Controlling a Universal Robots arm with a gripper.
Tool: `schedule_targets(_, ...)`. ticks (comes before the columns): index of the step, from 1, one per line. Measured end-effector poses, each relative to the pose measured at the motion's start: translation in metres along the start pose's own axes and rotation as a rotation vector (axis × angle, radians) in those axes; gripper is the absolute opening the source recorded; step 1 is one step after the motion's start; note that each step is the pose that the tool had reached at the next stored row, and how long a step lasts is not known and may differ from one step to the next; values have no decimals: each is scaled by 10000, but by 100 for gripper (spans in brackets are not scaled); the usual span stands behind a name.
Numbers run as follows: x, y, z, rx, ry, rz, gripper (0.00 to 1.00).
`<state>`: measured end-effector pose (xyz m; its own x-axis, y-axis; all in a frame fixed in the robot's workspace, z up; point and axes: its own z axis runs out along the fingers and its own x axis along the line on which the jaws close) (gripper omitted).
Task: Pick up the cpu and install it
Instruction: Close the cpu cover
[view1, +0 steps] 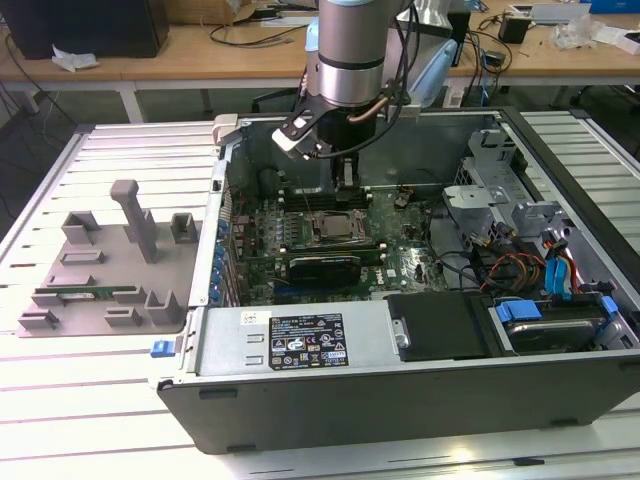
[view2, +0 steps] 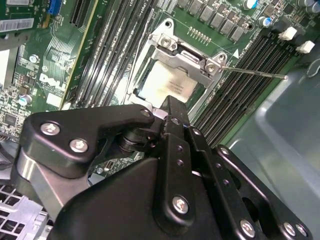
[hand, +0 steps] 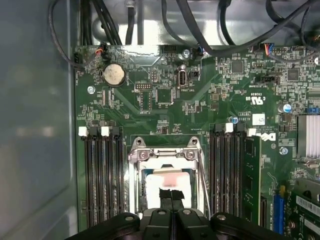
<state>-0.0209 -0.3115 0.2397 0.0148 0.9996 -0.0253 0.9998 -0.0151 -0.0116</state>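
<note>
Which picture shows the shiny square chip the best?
The second wrist view: the cpu sits big and bright in its socket, mostly uncovered. In the first wrist view the gripper hides part of it. In the exterior view it is just a tiny grey square deep inside the computer case.

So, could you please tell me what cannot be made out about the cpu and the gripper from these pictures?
1. Near edge of the cpu: the gripper covers it in both wrist views.
2. Whether the shut gripper touches the cpu: their overlap in the first wrist view hides any gap.
3. Whether the cpu lies flat in the socket frame: too small in the exterior view.
</note>
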Motion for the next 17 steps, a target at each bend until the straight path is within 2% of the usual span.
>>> schedule_targets(4, 0, 0, 2, -1, 1, -31, 11)
schedule_targets(6, 0, 0, 2, -7, 0, -224, 11)
schedule_targets(9, 0, 0, 3, -22, -11, -806, 11)
schedule_targets(12, 0, 0, 3, -47, -23, -1803, 11)
schedule_targets(17, 1, 0, 3, -75, -36, -2909, 11)
